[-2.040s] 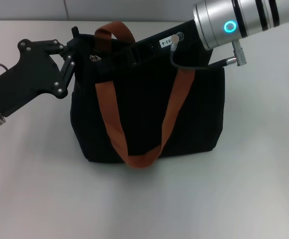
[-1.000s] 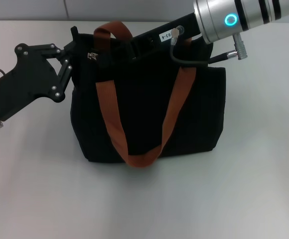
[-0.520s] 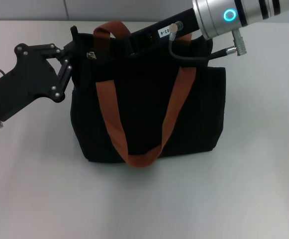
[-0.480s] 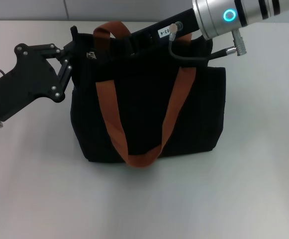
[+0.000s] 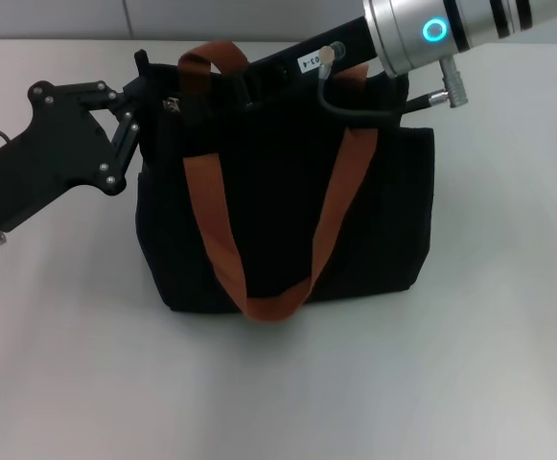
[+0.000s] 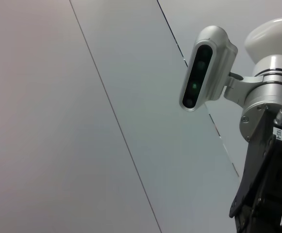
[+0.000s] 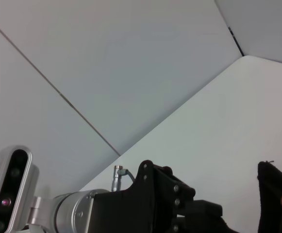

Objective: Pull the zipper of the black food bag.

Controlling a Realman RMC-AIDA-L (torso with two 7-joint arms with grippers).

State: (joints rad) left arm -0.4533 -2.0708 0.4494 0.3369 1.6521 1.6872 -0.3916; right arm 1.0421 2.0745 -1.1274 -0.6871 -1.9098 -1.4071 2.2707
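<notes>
On the white table (image 5: 470, 364), the black food bag (image 5: 288, 220) is standing upright, long axis running left-right. The left gripper (image 5: 149, 88) is pinching its upper left corner beside the zipper (image 5: 174, 103). The right gripper (image 5: 259, 81) is reaching along the top; an orange strap (image 5: 211, 62) is hiding its fingers, so their state cannot be told.

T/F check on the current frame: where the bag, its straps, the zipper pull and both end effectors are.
1. The black bag lies flat on its side. False: it stands upright on the table.
2. The left end effector is at the bag's top left corner. True.
3. The bag's straps are blue. False: they are rust-orange.
4. The right end effector reaches across the bag's top edge. True.
5. The zipper pull sits near the bag's left end. True.
</notes>
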